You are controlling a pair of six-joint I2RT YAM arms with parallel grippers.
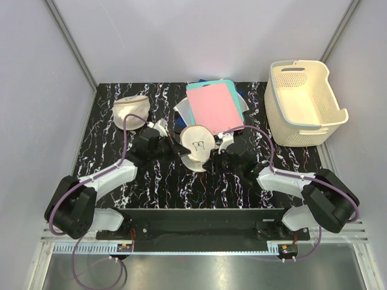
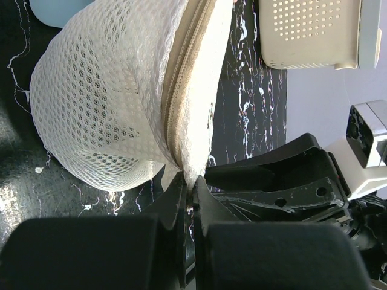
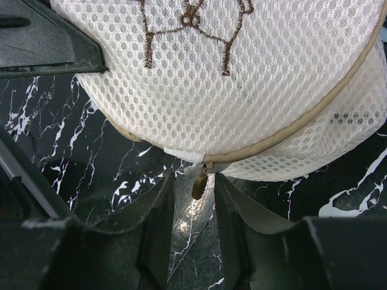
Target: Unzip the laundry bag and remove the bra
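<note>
**Worktop (image 1: 163, 188), read from left to right.** At the far left a plain pouch (image 1: 130, 110) is seen, well apart from the work. Next comes the left hand (image 2: 188, 187), whose fingers are pressed together on a thin fold of the laundry bag (image 1: 195, 136) at its rim, just beside the zipper (image 2: 180, 81). The bag is found near the middle of the worktop, between the two hands, and is marked by the brown squiggle (image 3: 190, 18) on its face.

On the bag's near edge the zipper pull (image 3: 198, 183) hangs down at the closed end of the track. The right hand (image 3: 195, 202) is placed around it with the fingers apart, one on each side; the pull is not yet gripped. Behind the bag a stack of folders (image 1: 213, 106) is laid, and at the far right a basket (image 1: 290, 130) is set.

The bra is not visible and is presumed to be shut inside.

**Handling.** The mesh is judged light, soft and easily crumpled, so tension must be supplied by the left-hand pinch while the zipper is drawn. The small, smooth pull is judged the right place to take hold, though it may be lost from the fingers. Once the rim is opened, the bra is best taken by a cup edge, since the thin straps are likely to snag.
</note>
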